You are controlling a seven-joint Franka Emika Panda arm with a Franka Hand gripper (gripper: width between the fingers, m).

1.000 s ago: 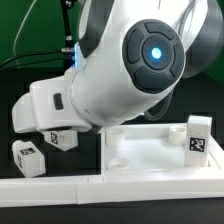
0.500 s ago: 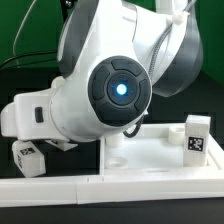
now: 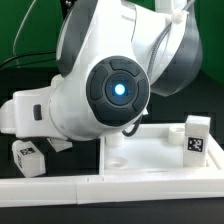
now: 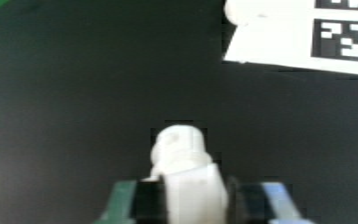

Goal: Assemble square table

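**Wrist view: pincer clamped on a table leg, lift looks next**

Wrist view shows the gripper [image 4: 201, 196] closed on a stubby white leg [image 4: 181, 160]; the leg's rounded end pokes out past the fingers [image 4: 140, 205] over the bare black table [image 4: 87, 90]; another leg, with markers on it, lies well apart, farther out. Exterior view: the arm [image 3: 115, 90] blocks the grasp, so the grip can't be checked there; the tabletop [image 3: 150, 160] lies near-right, rim up, no leg seen fitted in it; a second leg [image 3: 197, 137] stands upright at its right edge, on it or just behind it, cannot tell; a third leg [image 3: 28, 156] lies loose on the exterior view's left, just beyond the rail [image 3: 60, 186] that runs along the near edge.

Step in hand, as judged: pick up the leg and carry it to a corner hole. To do it well: lift straight up before any sideways travel, so the leg neither drags nor knocks the third leg; the grip looks centred, but smooth plastic may pivot, so hold firm; bring it upright over the hole; lower slowly; then seat it.
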